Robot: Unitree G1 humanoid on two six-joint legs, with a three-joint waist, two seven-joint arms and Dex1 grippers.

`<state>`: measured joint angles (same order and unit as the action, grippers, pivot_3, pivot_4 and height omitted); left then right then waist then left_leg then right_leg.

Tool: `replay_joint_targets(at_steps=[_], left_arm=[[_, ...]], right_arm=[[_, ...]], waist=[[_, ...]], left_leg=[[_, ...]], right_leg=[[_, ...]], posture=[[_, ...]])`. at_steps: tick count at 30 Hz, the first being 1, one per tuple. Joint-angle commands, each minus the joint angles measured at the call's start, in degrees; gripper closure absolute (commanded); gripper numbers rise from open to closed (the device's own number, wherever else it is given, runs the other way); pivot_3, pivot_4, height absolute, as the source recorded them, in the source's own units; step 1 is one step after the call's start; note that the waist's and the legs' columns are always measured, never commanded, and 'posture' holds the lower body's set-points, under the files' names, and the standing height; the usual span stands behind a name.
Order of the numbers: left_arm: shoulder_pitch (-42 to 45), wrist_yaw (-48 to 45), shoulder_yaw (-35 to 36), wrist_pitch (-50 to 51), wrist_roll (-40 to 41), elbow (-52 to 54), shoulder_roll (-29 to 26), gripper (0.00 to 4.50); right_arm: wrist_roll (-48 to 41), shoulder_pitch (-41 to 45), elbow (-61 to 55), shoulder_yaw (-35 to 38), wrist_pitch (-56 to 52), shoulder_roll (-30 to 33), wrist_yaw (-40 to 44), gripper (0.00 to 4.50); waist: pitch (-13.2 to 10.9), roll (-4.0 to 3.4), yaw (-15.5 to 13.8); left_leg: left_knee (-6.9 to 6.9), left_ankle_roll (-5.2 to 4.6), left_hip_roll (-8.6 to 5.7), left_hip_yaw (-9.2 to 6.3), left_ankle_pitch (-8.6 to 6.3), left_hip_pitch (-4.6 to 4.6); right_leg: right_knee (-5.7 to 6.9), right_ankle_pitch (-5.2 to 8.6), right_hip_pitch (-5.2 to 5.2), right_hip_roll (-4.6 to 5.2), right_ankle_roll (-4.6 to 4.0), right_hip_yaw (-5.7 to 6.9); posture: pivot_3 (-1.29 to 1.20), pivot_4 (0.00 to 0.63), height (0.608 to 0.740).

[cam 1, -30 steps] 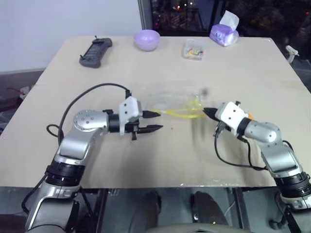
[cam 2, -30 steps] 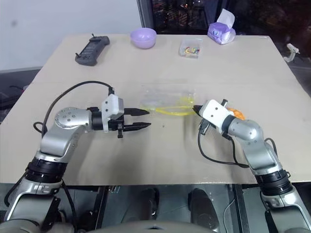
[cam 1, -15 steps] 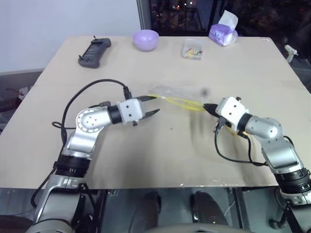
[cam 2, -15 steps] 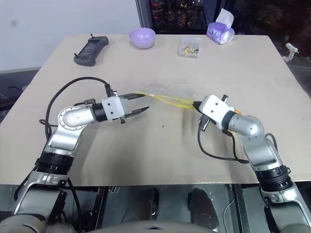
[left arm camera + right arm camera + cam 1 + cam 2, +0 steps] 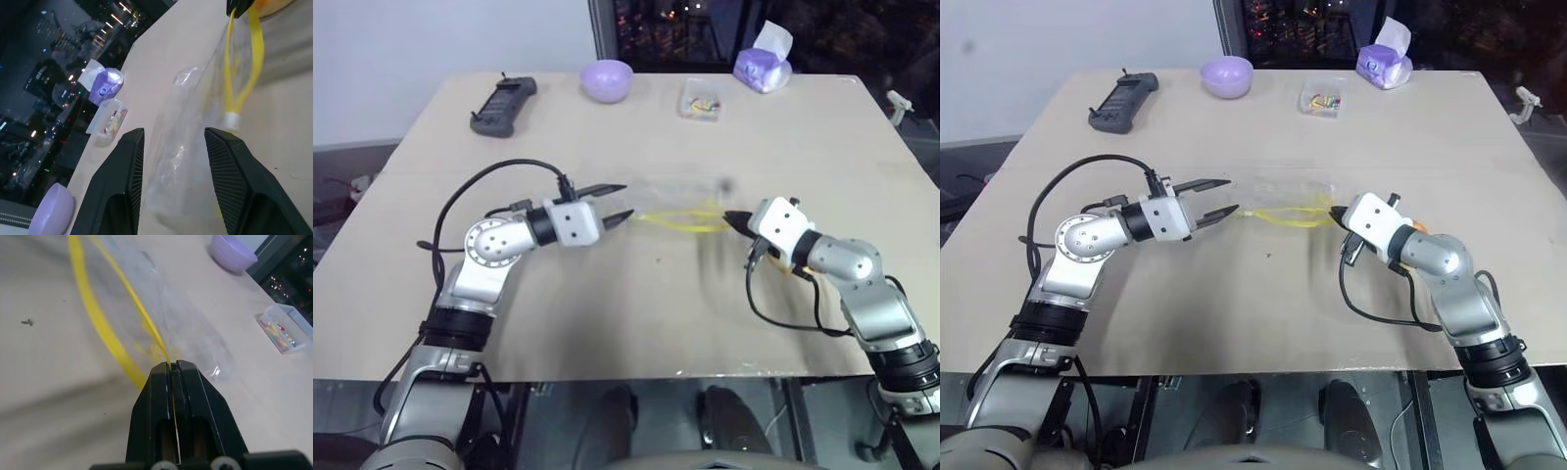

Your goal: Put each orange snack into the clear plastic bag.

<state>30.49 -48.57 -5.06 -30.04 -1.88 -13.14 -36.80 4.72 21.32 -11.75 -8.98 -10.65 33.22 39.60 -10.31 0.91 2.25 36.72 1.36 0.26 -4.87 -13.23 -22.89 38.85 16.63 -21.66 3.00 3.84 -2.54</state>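
The clear plastic bag [image 5: 677,199] is stretched over the middle of the table between my two grippers. My right gripper [image 5: 728,217] is shut on the bag's yellow seal strip [image 5: 146,328]. My left gripper [image 5: 624,201] is open at the bag's other end. The crinkly film [image 5: 188,147] passes between its spread fingers without being pinched. The strip's white slider [image 5: 229,119] hangs near the lower fingertip. An orange snack [image 5: 1418,226] sits just behind my right wrist, mostly hidden by it; the snack [image 5: 274,4] also shows in the left wrist view.
Along the table's far edge stand a black handheld controller [image 5: 504,105], a lilac bowl [image 5: 608,79], a small clear box with colourful bits [image 5: 703,101] and a purple tissue pack [image 5: 764,64]. Black cables loop beside both forearms.
My left gripper has rolled and shifted a little farther up the table at the bag's end. The yellow strip was pulled taut half a second ago and now sags in a loop. My right gripper has kept still.
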Motion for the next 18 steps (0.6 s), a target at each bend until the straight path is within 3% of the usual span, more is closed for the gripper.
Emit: replay_joint_targets(at_steps=[1,8,18], left_arm=[[-1.03,0.27,-0.23,-1.81,0.37,1.95,-0.36,2.43],[-2.89,-2.12,-1.5,-0.25,0.87,2.52,-1.38,2.43],[-0.71,2.58,-1.89,-5.16,-4.27,-2.3,-1.84,2.43]], right_arm=[[-0.27,0.1,-1.19,0.93,0.4,0.16,-0.3,4.5],[-0.26,0.4,-0.74,0.98,0.59,0.17,-0.33,4.5],[-0.53,0.58,-0.91,1.0,0.79,0.2,-0.06,4.5]], waist=[[0.0,0.0,0.0],[0.0,0.0,-0.02],[0.0,0.0,-0.02]], left_leg=[[0.0,0.0,0.0,0.0,0.0,0.0],[0.0,0.0,0.0,0.0,0.0,0.0],[0.0,0.0,0.0,-0.01,0.0,0.01]], right_leg=[[0.0,0.0,0.0,0.0,0.0,0.0],[0.0,0.0,0.0,0.0,0.0,0.0],[0.0,0.0,0.01,-0.01,0.0,0.01]], posture=[[0.0,0.15,0.74],[0.0,0.15,0.74],[0.0,0.15,0.74]])
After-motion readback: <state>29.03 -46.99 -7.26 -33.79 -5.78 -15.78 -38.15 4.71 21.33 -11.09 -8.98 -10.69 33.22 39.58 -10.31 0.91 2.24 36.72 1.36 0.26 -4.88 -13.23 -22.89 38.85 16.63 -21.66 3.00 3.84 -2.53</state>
